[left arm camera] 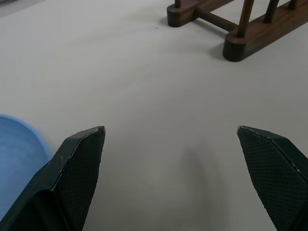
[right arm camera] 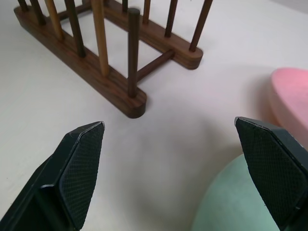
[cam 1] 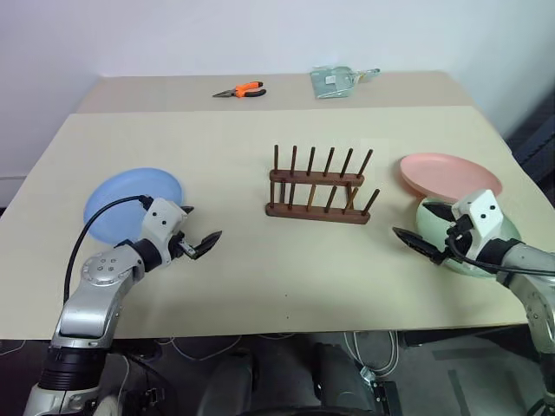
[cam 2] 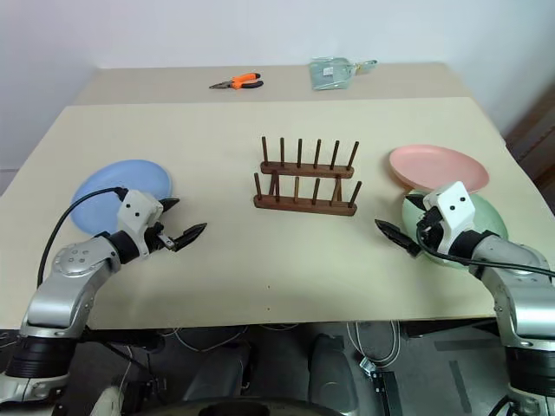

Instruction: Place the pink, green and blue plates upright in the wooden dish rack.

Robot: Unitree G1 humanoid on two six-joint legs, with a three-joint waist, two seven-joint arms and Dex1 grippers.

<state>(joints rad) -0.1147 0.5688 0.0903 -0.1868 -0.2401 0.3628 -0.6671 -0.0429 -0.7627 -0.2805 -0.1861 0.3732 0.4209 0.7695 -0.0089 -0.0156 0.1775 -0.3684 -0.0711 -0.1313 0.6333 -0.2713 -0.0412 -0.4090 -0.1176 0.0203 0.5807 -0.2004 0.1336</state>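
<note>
The wooden dish rack [cam 1: 319, 186] stands with bare pegs at the middle of the table. Left of it the blue plate [cam 1: 130, 204] lies flat. At the right, the pink plate [cam 1: 449, 176] lies flat too, and the green plate [cam 1: 473, 247] sits just in front of it, partly covered by my right arm. My left gripper [cam 1: 201, 227] hovers open beside the blue plate's near right edge, pointing toward the rack, with nothing in it. Over the green plate's left edge my right gripper [cam 1: 414, 219] is open and empty, its fingers [right arm camera: 82, 159] spread wide toward the rack [right arm camera: 110, 82].
Orange-handled pliers [cam 1: 241, 90] and a clear plastic packet [cam 1: 334, 81] lie on a second table behind. The beige table [cam 1: 286, 277] has bare surface between the rack and its front edge, which runs well in front of both grippers.
</note>
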